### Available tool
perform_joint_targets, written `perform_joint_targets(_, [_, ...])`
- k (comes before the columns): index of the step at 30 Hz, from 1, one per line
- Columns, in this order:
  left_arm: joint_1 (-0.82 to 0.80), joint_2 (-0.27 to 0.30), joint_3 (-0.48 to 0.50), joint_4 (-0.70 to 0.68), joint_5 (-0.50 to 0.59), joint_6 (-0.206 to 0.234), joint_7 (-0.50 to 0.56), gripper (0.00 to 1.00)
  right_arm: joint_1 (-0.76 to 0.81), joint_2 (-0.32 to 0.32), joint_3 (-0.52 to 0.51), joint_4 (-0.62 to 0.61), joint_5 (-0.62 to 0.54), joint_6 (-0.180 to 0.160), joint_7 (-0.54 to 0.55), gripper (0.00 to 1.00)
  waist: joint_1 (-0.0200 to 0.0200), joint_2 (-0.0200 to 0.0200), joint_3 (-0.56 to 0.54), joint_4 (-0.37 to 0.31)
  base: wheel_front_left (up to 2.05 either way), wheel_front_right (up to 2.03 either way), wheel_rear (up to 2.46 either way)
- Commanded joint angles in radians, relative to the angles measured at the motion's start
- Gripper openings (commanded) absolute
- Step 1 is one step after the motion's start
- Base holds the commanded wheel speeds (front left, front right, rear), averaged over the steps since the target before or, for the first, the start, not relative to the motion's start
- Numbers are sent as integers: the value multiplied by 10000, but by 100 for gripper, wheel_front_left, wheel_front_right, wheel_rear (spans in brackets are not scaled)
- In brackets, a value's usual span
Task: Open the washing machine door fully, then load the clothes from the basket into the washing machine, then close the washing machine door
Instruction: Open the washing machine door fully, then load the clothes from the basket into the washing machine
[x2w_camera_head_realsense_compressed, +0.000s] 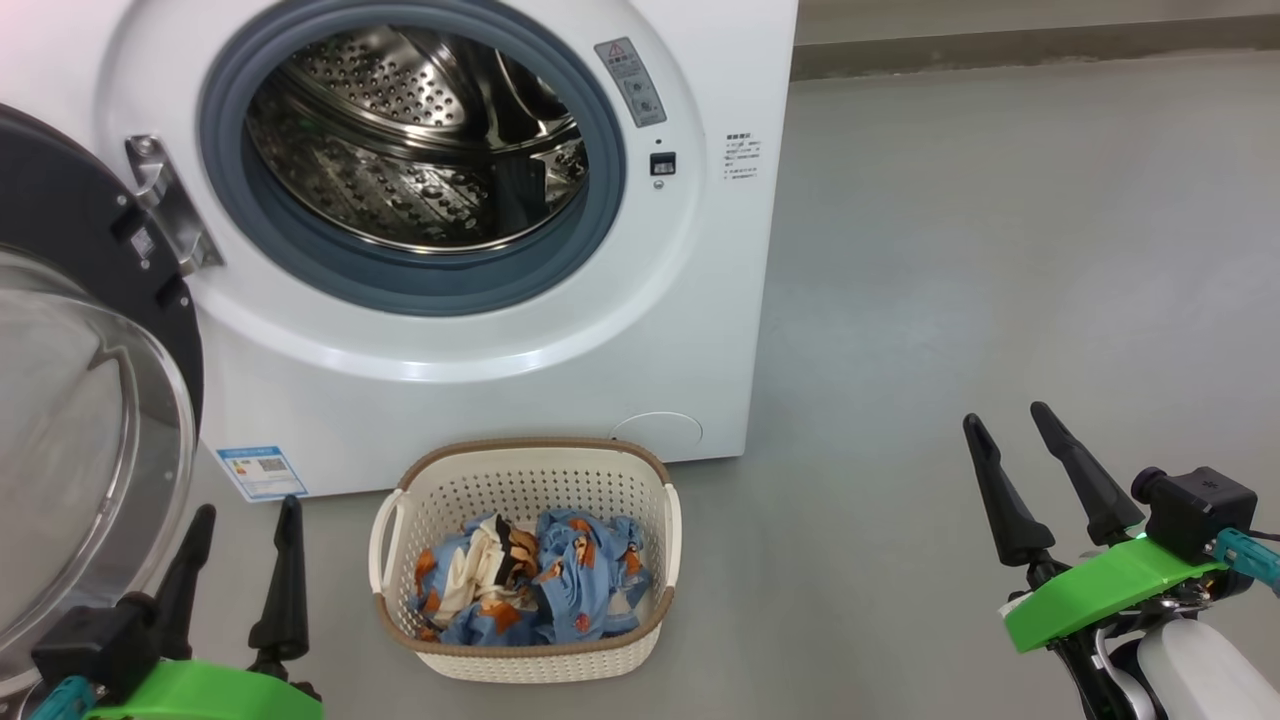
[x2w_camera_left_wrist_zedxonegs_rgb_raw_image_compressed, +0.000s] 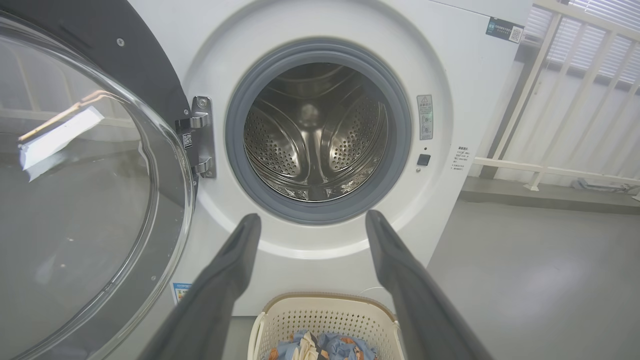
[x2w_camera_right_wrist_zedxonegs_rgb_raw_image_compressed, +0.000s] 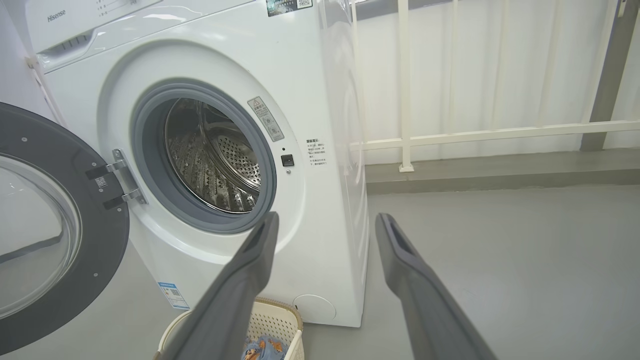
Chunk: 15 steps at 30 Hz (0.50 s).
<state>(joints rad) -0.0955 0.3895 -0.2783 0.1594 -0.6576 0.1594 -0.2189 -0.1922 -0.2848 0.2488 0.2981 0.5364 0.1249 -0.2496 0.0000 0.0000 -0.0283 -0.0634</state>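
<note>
Ahead of both grippers the big white box-shaped washing machine (x2w_camera_head_realsense_compressed: 700, 300) stands, its round black-rimmed glass door (x2w_camera_head_realsense_compressed: 60, 400) swung wide just beside the left gripper (x2w_camera_head_realsense_compressed: 248, 505). Between the grippers sits the cream perforated plastic basket (x2w_camera_head_realsense_compressed: 520, 480) holding light-blue printed clothes (x2w_camera_head_realsense_compressed: 570, 580). The right gripper (x2w_camera_head_realsense_compressed: 1006, 414), like the left, gapes wide and empty.

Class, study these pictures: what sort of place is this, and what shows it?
Probably a laundry corner: a big white front-loading washing machine, a small cream perforated plastic basket of light-blue printed clothes, and a white railing.
</note>
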Motion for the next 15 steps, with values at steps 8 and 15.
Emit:
perform_joint_targets(8, [-230, 152, 420, -342, -262, -102, -133, 100, 39, -129, -34, -316, 22, 58, -122, 100, 0, 0, 78, -71, 0, 0, 0])
perform_joint_targets(15, [-232, 195, 313, -344, -247, -183, -113, 100, 72, -76, -134, -322, -30, 58, -122, 100, 0, 0, 107, -39, 0, 0, 0])
